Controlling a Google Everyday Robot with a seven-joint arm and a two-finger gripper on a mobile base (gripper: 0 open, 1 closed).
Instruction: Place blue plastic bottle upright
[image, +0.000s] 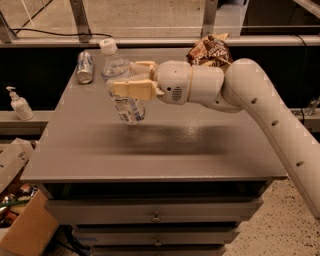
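Step in hand: carry-and-set-down. The blue plastic bottle (129, 109) is up in the grip and, by my read, not yet planted on the counter (195, 147).
End effector: the end effector (122, 76) hangs over the counter's 9 o'clock half, with the arm reaching in from 3 o'clock. Its two tan fingers (132, 89) are closed around the bottle's midsection, one on the near side and one on the far side.
Bottle pose: close to upright but leaning, with the white cap pointing to about 11 o'clock and the base to about 5 o'clock. The base looks clear of the surface, with a dark shadow spread on the counter at its 4 o'clock.
Bottle versus end effector: it sits between the fingers at the 9 o'clock tip of the wrist, cap poking out above the fingers and ribbed lower body below them.
Next move calls for: levelling out that lean, lowering until the base sits flat, and only then letting go. A tilted release could tip it.
Neighbours: the silver can (85, 66) lies at 10 o'clock of the bottle, near but apart. The brown snack bag (209, 50) sits behind the arm at 1 o'clock.
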